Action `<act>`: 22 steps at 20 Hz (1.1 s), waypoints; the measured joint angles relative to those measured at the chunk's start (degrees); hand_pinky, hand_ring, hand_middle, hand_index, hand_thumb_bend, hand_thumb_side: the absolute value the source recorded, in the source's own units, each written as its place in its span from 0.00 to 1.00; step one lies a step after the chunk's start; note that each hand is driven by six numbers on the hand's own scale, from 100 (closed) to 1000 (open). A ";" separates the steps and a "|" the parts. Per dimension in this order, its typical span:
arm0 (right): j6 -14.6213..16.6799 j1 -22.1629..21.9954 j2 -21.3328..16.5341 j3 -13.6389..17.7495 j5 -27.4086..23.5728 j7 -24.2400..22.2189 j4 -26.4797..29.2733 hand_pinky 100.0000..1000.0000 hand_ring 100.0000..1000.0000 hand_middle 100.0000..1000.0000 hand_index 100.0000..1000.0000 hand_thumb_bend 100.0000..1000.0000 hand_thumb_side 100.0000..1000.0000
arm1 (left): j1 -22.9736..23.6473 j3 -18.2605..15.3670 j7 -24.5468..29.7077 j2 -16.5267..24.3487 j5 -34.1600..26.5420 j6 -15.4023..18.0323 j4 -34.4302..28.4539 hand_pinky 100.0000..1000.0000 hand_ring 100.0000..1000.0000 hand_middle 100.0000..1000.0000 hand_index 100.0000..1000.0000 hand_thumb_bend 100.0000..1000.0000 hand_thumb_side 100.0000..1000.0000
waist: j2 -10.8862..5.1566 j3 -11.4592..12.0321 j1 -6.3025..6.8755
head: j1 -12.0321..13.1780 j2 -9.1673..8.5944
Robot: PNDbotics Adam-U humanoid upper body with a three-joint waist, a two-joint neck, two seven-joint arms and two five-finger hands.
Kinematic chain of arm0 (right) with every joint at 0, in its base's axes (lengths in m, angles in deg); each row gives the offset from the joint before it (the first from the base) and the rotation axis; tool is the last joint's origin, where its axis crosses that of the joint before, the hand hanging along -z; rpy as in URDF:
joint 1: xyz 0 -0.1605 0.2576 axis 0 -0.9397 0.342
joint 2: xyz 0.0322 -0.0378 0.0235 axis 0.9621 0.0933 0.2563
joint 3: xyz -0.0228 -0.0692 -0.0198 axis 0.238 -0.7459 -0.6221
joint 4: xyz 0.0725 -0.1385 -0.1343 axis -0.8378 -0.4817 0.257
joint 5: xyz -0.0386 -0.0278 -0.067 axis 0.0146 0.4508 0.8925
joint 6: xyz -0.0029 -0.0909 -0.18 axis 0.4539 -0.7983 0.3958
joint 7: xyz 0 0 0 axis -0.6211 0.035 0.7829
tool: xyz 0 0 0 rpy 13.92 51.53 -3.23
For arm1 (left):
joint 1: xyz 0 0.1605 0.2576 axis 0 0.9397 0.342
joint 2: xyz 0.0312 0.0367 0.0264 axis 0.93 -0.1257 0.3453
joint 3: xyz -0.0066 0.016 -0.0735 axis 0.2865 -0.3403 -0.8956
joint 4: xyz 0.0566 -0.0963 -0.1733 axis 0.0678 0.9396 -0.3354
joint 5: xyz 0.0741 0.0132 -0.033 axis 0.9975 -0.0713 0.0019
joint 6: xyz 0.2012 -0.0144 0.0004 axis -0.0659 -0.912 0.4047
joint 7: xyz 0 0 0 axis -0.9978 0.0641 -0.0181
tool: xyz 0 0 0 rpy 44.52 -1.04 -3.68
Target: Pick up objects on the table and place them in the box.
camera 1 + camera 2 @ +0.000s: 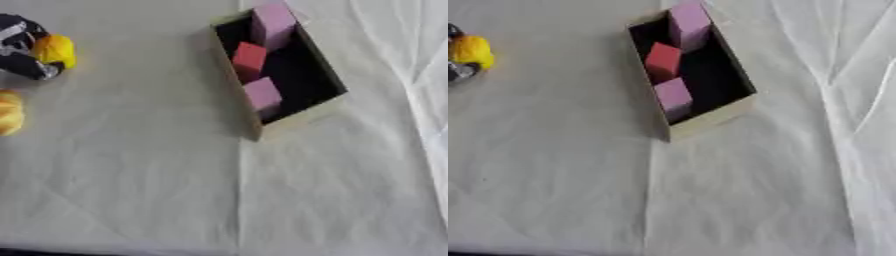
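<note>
Left robot hand [24, 47] was at the far-left edge of the worktop [140, 190], fingers curled round a yellow object [55, 50]; can't tell if it was lifted clear of the cloth. Right robot hand wasn't in either view.

Box [262, 131] sat far centre, askew, long axis running far-to-near. Inside: pink block [273, 25] in the far-right corner; along the left wall, red block [248, 60] in the middle, second pink block [262, 96] at the near end. Near part of the right half of the box floor looked free.

Another orange-yellow object [9, 112] lay at the left edge, just near-side of the left robot hand, not yet boxed.

My read for the step: carry the yellow object right, high enough to clear the left wall, and release over the free dark near part of the right half. Risk: clipping the wall would shove the box, and dropping onto the blocks could bounce it out.
</note>
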 measured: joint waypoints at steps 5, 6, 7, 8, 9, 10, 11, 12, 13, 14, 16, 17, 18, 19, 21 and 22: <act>-0.31 -0.36 0.01 0.00 0.16 0.25 0.00 0.86 0.70 0.73 0.83 0.00 0.78 | -0.19 0.12 1.10 0.00 -0.65 0.32 -1.33 0.73 0.65 0.58 0.61 0.00 0.01 | 0.00 0.13 0.00 | -0.60 0.31; -0.35 -0.36 0.01 0.00 0.16 0.28 0.00 0.86 0.70 0.73 0.83 0.00 0.78 | -0.36 0.19 1.20 0.01 -0.87 0.31 -1.95 0.72 0.65 0.58 0.61 0.00 0.01 | 0.00 0.17 0.00 | -0.85 0.34; -0.36 -0.36 0.01 0.00 0.16 0.29 0.00 0.86 0.70 0.73 0.83 0.00 0.78 | -0.70 0.29 1.21 0.01 -1.09 0.30 -2.76 0.72 0.64 0.58 0.61 0.00 0.00 | 0.00 0.20 0.00 | -1.07 0.41; -0.36 -0.35 0.00 0.00 0.16 0.29 0.00 0.86 0.70 0.73 0.83 0.00 0.78 | -1.12 0.43 1.21 0.01 -1.35 0.30 -3.80 0.72 0.64 0.58 0.60 0.00 0.00 | 0.00 0.23 0.00 | -1.29 0.69; -0.36 -0.34 -0.01 0.00 0.15 0.28 0.00 0.86 0.70 0.73 0.83 0.00 0.78 | -1.61 0.57 1.22 0.01 -1.66 0.30 -4.91 0.72 0.64 0.57 0.60 0.00 0.00 | -0.01 0.25 0.00 | -1.46 0.84; -0.35 -0.31 -0.03 0.00 0.14 0.28 0.00 0.86 0.70 0.73 0.83 0.00 0.77 | -2.21 0.85 1.25 0.01 -2.00 0.32 -6.19 0.72 0.64 0.57 0.60 0.00 0.00 | -0.05 0.28 0.01 | -1.68 0.93; -0.33 -0.29 -0.11 0.00 0.10 0.26 0.00 0.86 0.70 0.73 0.83 0.00 0.77 | -2.96 1.15 1.35 0.00 -2.35 0.37 -7.66 0.72 0.63 0.57 0.60 0.00 0.00 | -0.06 0.28 0.02 | -1.86 1.10; -0.28 -0.25 -0.20 0.00 0.06 0.22 0.00 0.86 0.70 0.73 0.83 0.00 0.77 | -3.78 1.49 1.53 -0.05 -2.70 0.49 -9.14 0.72 0.64 0.57 0.60 0.00 0.00 | -0.06 0.27 0.02 | -2.02 1.28; -0.20 -0.17 -0.21 0.00 -0.02 0.17 0.00 0.86 0.70 0.73 0.83 0.00 0.77 | -4.51 1.87 1.78 -0.15 -3.02 0.55 -10.67 0.71 0.64 0.58 0.60 0.00 0.00 | -0.07 0.24 0.02 | -2.15 1.32; -0.11 0.09 -0.28 0.00 -0.10 0.13 0.00 0.86 0.70 0.73 0.83 0.00 0.77 | -5.18 2.32 2.13 -0.45 -3.33 0.66 -12.14 0.71 0.64 0.58 0.60 0.00 0.00 | -0.07 0.19 0.03 | -2.29 1.34; 0.10 0.55 -0.71 0.01 -0.34 0.14 0.00 0.86 0.70 0.73 0.83 0.00 0.76 | -6.68 3.39 2.94 -1.35 -3.99 0.93 -15.05 0.71 0.64 0.58 0.60 0.00 0.01 | -0.10 0.02 0.04 | -2.39 1.40; 0.24 0.82 -0.87 0.02 -0.56 0.14 0.00 0.86 0.70 0.73 0.83 0.00 0.76 | -7.37 3.91 3.35 -1.89 -4.28 1.10 -16.31 0.71 0.63 0.58 0.60 0.00 0.02 | -0.21 -0.10 0.07 | -2.42 1.53; 0.39 1.14 -1.06 0.02 -0.73 0.17 0.00 0.86 0.70 0.73 0.83 0.00 0.76 | -8.05 4.35 3.74 -2.55 -4.72 1.18 -17.50 0.71 0.63 0.58 0.60 0.00 0.02 | -0.34 -0.24 0.19 | -2.42 1.65; 0.58 1.48 -1.28 0.05 -1.02 0.18 0.00 0.86 0.70 0.73 0.83 0.00 0.76 | -8.75 4.78 4.09 -3.29 -5.24 1.17 -18.55 0.70 0.63 0.58 0.60 0.00 0.03 | -0.48 -0.39 0.33 | -2.41 1.77; 0.91 2.08 -1.64 0.16 -1.52 0.15 0.00 0.86 0.70 0.73 0.83 0.00 0.76 | -10.38 5.56 4.63 -5.07 -6.25 1.04 -20.13 0.70 0.63 0.58 0.60 0.00 0.05 | -0.65 -0.76 0.89 | -2.34 1.80; 1.07 2.42 -1.84 0.23 -1.71 0.17 0.00 0.86 0.71 0.73 0.83 0.00 0.76 | -11.16 5.93 4.84 -6.08 -6.67 1.00 -20.76 0.70 0.63 0.58 0.60 0.00 0.05 | -0.68 -0.99 1.16 | -2.32 1.80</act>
